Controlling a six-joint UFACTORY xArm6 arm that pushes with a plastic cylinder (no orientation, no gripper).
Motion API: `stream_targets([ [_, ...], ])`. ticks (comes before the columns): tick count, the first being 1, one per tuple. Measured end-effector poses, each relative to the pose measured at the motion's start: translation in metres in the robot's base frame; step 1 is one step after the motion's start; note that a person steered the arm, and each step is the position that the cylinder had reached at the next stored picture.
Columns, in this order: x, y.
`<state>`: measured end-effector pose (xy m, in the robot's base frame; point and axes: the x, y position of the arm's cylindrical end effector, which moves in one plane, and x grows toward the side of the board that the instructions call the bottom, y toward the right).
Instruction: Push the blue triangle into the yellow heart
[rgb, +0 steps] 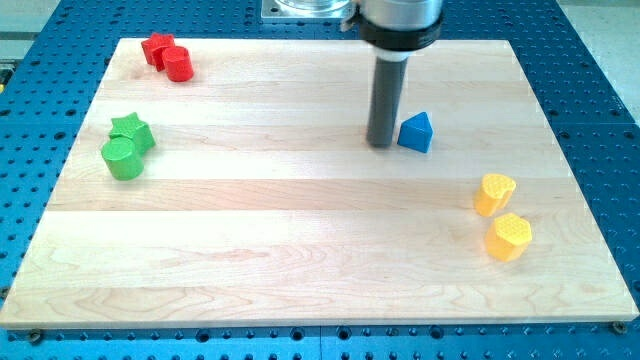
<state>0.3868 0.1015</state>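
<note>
The blue triangle (417, 132) lies on the wooden board right of centre, in the upper half. My tip (381, 144) stands just to the triangle's left, touching or almost touching its left side. The yellow heart (494, 193) lies lower and to the right of the triangle, near the board's right edge. A yellow hexagon (510, 236) sits just below the heart.
A red star (157, 48) and a red cylinder (179, 64) sit together at the top left. A green star (133, 130) and a green cylinder (122, 158) sit together at the left. The board (300, 230) rests on a blue perforated table.
</note>
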Motion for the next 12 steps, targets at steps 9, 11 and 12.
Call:
stream_targets([
  [9, 0.042, 0.138],
  [11, 0.035, 0.077],
  [12, 0.017, 0.045],
])
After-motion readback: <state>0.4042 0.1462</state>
